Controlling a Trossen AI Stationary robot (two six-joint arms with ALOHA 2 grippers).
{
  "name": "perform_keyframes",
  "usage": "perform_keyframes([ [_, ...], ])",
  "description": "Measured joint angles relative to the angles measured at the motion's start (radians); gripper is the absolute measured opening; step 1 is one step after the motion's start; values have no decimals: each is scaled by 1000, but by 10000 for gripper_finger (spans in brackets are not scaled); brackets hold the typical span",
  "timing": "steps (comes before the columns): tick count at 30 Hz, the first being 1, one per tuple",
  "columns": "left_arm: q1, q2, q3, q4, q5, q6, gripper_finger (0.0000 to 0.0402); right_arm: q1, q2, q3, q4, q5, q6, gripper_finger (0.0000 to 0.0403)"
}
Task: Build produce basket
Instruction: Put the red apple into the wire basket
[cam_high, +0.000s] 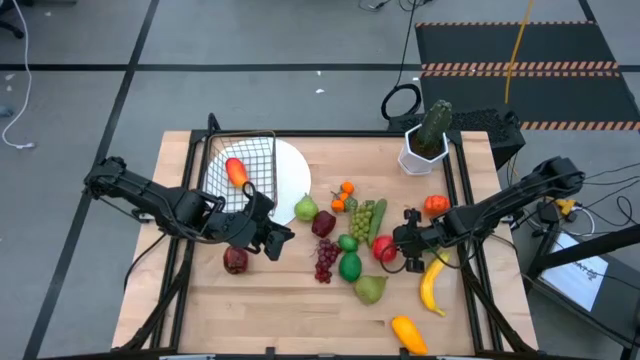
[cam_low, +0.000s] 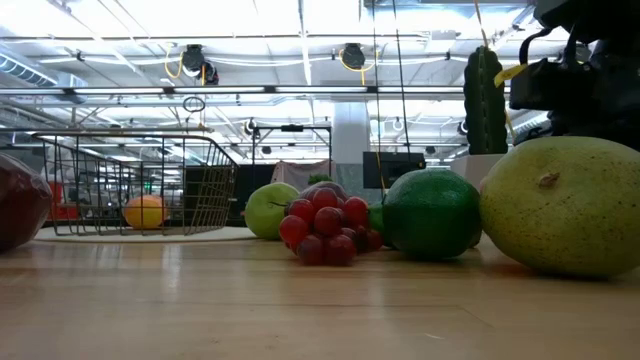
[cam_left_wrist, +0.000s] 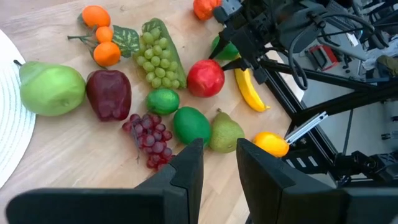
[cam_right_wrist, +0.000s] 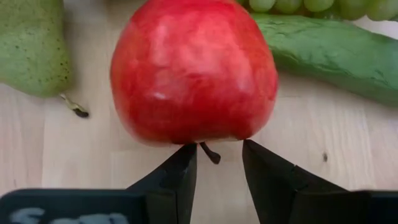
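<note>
We are bringing our right gripper (cam_right_wrist: 219, 163) up to the bright red toy apple (cam_right_wrist: 194, 71), while our left gripper (cam_left_wrist: 219, 167) is hanging empty near the small dark wire-mesh basket (cam_high: 242, 168).

Our right fingers (cam_right_wrist: 177, 171) are standing slightly parted at the stem end of the apple, not yet clamping it; the apple is resting on the pale wooden table (cam_high: 290, 300) between a speckled green pear (cam_right_wrist: 32, 46) and a long green cucumber (cam_right_wrist: 329, 53). Our left fingers (cam_left_wrist: 186, 171) are also standing a little apart, gripping nothing. The basket is sitting partly on a round white plate (cam_high: 292, 175) and is holding one small orange-red fruit (cam_high: 236, 171). The rest of the produce is lying loose mid-table, including dark red grapes (cam_high: 326, 260) and a yellow banana (cam_high: 432, 285).
</note>
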Motion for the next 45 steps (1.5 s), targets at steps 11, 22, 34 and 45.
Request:
perform_keyframes([
  [11,0,0,0,0,0,-6,97,0,20,0,31,-3,0,41],
  [22,0,0,0,0,0,-6,97,-1,15,0,48,-71,22,10],
  [34,0,0,0,-1,0,-6,97,-27,-90,0,7,-211,184,48],
  [45,0,0,0,-1,0,-6,97,-27,-114,0,-16,-184,52,133],
])
